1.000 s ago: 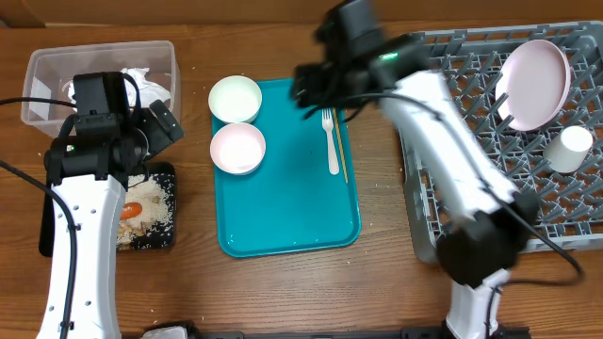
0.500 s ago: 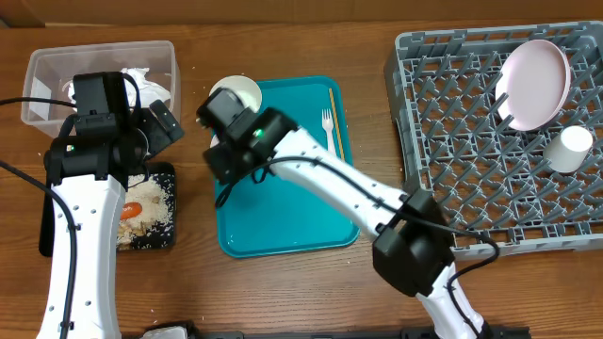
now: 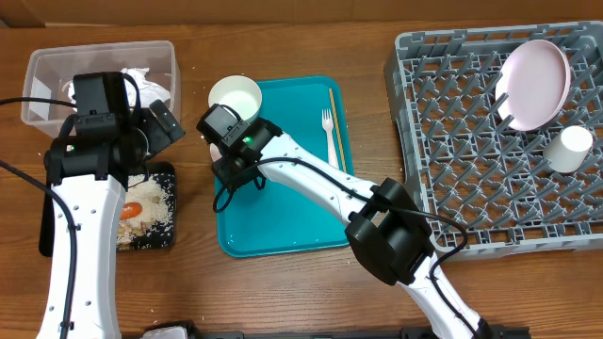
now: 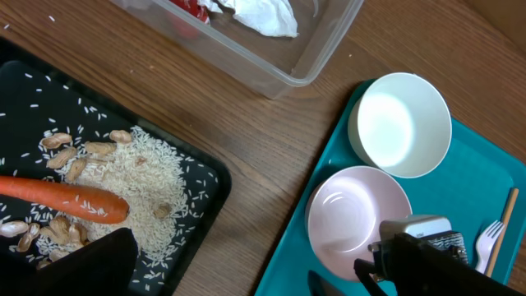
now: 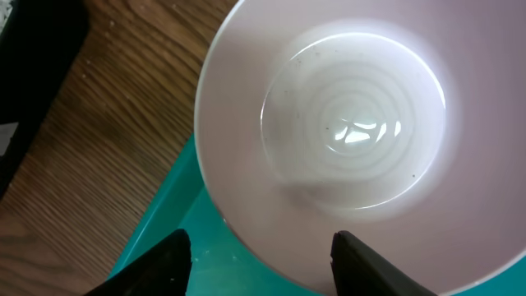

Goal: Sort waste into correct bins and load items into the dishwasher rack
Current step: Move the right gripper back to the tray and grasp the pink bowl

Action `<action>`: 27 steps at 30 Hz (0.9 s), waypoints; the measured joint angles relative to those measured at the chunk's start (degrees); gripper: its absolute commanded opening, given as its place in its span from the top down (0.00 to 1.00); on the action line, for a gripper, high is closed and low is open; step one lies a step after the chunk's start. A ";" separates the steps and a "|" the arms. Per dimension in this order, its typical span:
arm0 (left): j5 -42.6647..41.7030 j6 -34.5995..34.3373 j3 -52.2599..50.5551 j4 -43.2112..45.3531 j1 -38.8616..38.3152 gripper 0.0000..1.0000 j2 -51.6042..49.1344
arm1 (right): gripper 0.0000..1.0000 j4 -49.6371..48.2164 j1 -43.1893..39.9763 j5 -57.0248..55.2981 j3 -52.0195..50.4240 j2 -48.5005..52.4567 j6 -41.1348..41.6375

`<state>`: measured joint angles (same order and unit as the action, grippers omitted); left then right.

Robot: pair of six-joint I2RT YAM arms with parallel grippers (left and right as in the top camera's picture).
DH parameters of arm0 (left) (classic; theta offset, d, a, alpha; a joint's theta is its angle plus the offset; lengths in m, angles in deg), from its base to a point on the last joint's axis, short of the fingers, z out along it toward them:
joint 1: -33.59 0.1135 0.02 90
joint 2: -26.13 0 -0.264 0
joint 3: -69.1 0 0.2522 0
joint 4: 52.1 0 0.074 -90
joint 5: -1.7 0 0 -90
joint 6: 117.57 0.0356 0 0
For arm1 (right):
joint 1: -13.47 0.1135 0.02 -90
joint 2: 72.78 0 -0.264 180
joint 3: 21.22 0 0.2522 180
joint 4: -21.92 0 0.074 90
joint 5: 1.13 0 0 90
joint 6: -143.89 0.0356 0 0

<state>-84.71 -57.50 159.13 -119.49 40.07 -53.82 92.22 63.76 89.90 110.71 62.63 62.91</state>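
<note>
**A:** How many bowls?
**B:** Two small round bowls, one white and one light pink.
**A:** Other tableware?
**B:** One round light pink plate [image 3: 533,85], one small white cup [image 3: 568,148], one white plastic fork [image 3: 330,141] and one thin wooden stick [image 3: 334,113].
**A:** Containers?
**B:** Four, one of each: a flat teal rectangular tray [image 3: 273,221], a large grey plastic grid rack [image 3: 452,104], a shallow black rectangular tray [image 4: 25,90] and a clear plastic rectangular tub [image 3: 47,85].
**A:** Scraps?
**B:** One small orange carrot [image 4: 62,197] and roughly ten beige nut-like bits [image 4: 78,168]. The white rice-like grains [image 4: 140,177] are too many to count.

Left arm [image 3: 85,217] folded at its own side, left gripper [image 3: 168,127] jaws spread wide, empty; right arm [image 3: 320,184] stretched far across, right gripper [image 5: 261,267] aimed down, jaws parted
</note>
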 measured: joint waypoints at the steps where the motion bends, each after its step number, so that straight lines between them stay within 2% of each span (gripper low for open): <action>1: 0.00 0.02 0.00 0.00 0.00 0.00 -0.02 | 0.46 0.22 0.00 0.02 -0.04 0.00 -0.07; 10: 0.00 0.00 0.00 -0.02 0.00 0.00 0.00 | 0.52 3.65 0.00 -2.03 -4.07 0.09 -1.29; 16: 0.00 0.02 0.00 0.00 0.00 0.00 0.00 | 0.65 5.01 0.00 -3.02 -4.07 0.09 -0.48; 21: 0.00 0.02 0.00 0.00 0.00 0.00 0.00 | 0.67 7.89 -0.15 -3.39 -0.76 0.13 0.61; 24: 0.00 0.00 0.00 0.00 0.00 0.00 0.00 | 0.77 9.35 -0.85 -3.39 2.32 0.13 1.25; 27: 0.00 0.02 0.00 -0.02 0.00 0.00 0.00 | 0.77 10.45 -2.14 -3.19 3.87 0.13 2.12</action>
<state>-84.71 -57.48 159.13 -119.51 40.07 -53.82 102.67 61.61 86.71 114.58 62.76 65.03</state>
